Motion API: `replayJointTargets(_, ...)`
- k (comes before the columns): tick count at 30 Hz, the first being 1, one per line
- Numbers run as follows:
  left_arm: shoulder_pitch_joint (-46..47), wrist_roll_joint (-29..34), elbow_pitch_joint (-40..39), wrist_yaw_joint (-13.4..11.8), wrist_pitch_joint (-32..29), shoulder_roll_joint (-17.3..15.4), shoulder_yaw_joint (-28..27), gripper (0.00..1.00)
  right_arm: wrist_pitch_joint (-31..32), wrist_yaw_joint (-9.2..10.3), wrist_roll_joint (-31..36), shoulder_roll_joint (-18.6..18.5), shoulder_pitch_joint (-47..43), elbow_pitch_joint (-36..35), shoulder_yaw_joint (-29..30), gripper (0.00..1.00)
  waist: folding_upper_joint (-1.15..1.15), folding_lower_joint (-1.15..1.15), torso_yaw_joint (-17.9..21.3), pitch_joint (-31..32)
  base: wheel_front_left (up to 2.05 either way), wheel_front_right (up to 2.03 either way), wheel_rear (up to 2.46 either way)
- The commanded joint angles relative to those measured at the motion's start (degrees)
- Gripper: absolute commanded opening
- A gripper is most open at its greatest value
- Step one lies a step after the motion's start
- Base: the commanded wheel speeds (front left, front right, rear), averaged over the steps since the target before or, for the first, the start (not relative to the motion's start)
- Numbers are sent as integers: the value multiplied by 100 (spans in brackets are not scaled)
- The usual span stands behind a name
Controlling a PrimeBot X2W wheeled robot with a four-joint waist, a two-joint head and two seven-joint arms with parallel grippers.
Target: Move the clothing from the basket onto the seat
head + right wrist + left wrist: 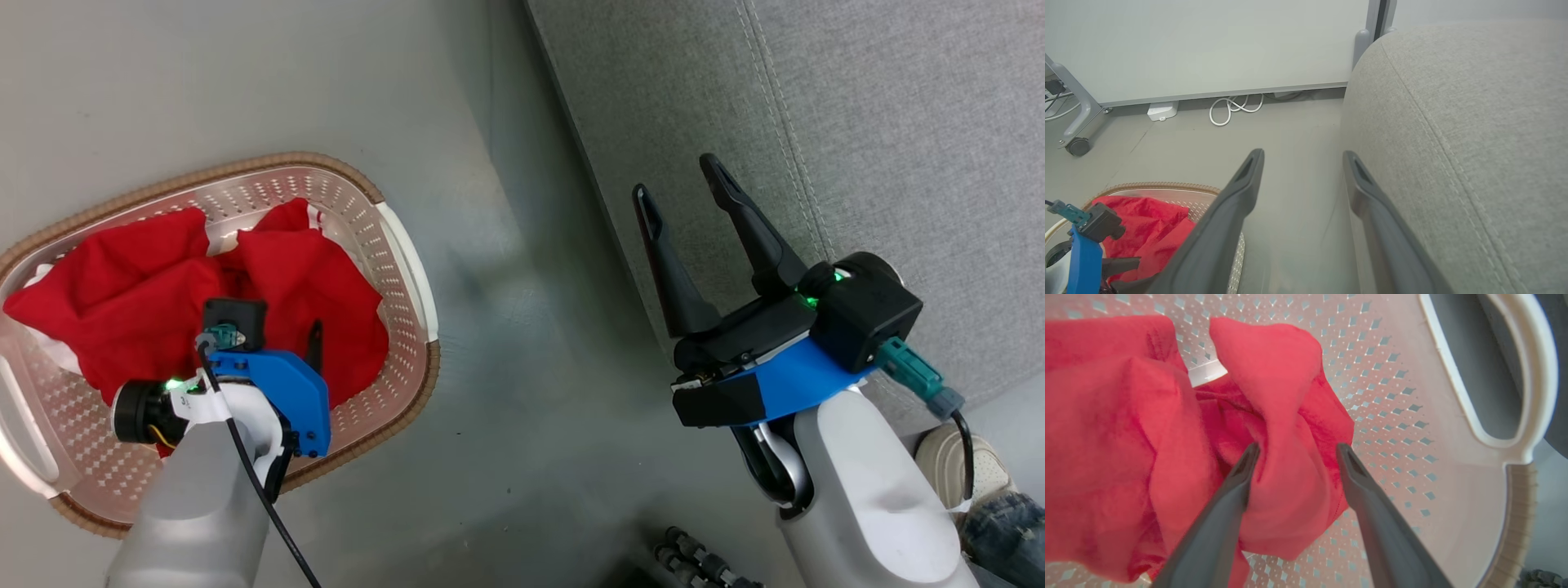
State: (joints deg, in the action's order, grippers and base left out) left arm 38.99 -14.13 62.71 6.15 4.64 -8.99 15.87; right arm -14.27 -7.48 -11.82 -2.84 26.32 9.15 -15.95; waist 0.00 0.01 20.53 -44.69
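Clothing (163,294): bright red soft fabric, crumpled in a heap inside the basket (408,261), w/ bits of white showing at the top & left edges. One bunched fold stands up betw. the spread fingers of my left pincer (1296,451). Basket: cream-white perforated plastic, brown woven-look rim, white side handles. It sits upright on the grey floor (506,392), left of the seat (898,122) & apart from it. Seat: grey woven upholstery, stitched seam line, rounded corner.

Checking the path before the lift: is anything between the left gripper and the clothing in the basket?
Nothing visible. The left gripper is open, its fingers flanking a fold of the red clothing inside the basket.
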Motion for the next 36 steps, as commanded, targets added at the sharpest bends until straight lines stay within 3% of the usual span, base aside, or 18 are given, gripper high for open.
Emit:
replayJointTargets(1, 92, -26, 74, -2, 4, -8, 26, 100, -46, -3, -34, -9, 42, 9, -26, 100, 0, -1, 29, -16, 0, 0, 0)
replayJointTargets(2, 106, -19, 142, 6, -32, -4, 54, 95, -54, -3, -42, -10, 43, 15, -43, 100, 0, -1, 44, -20, 0, 0, 0)
replayJointTargets(3, 120, -35, 200, 22, -45, 8, 66, 0, -48, -3, -51, -10, 48, 23, -56, 100, 0, -1, 56, -23, 0, 0, 0)
replayJointTargets(14, 288, -138, 541, 80, 12, -9, 137, 0, -85, -3, -151, -9, 101, 94, -106, 100, 0, -1, 144, -14, 0, 0, 0)
replayJointTargets(25, 394, -219, 721, 87, 114, 105, 246, 0, -98, -3, -109, -10, 128, 195, -52, 100, 0, -1, -18, 134, 0, 0, 0)
replayJointTargets(36, 220, -230, 810, 119, 349, 443, 551, 0, 5, -3, 213, -12, -81, 743, 284, 100, 0, -1, -530, 1156, 0, 0, 0)
